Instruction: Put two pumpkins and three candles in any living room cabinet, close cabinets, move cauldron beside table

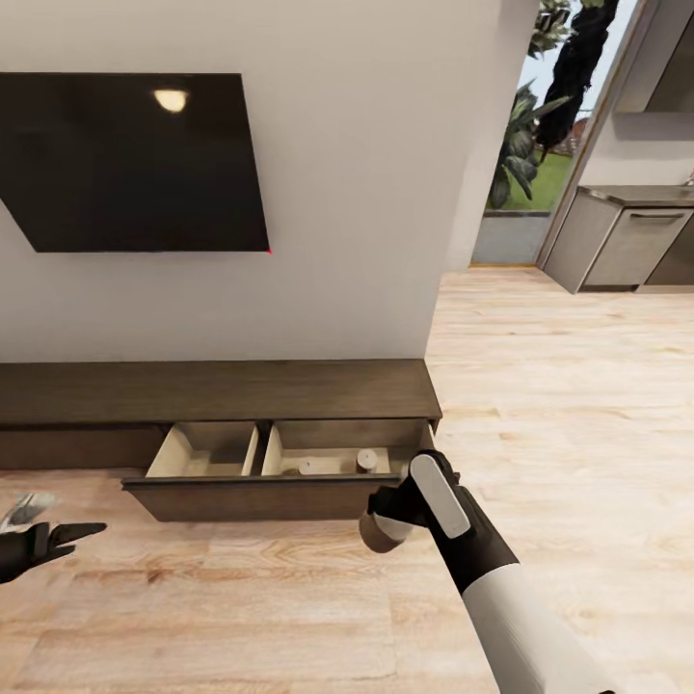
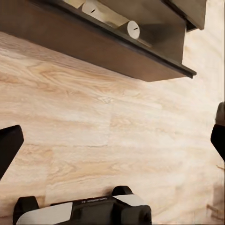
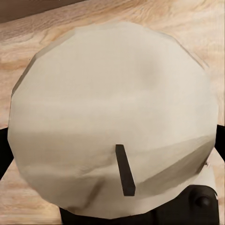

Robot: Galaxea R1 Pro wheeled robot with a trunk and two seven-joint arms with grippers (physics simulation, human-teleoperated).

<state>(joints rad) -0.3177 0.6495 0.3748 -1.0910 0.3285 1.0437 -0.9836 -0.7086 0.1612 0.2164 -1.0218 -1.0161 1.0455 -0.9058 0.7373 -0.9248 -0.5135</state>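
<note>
Held candle clamped in right gripper, low over the wood floor, just in front of the open drawer at its right end; roughly 5 o'clock from drawer centre. Right wrist view: flat pale top of same candle close up, dark wick visible, black fingers at both sides pressed on it.

Two more candles in right-hand compartment of drawer: one upright at 3 o'clock end, one also upright just beside it toward the divider. Same pair seen in left wrist view. Left compartment interior pale beige.

Drawer pulled out from long dark cabinet set against white wall; black TV at 12 o'clock above.

Left gripper at 9 o'clock, well apart from cabinet, jaws wide, holding nothing.
</note>
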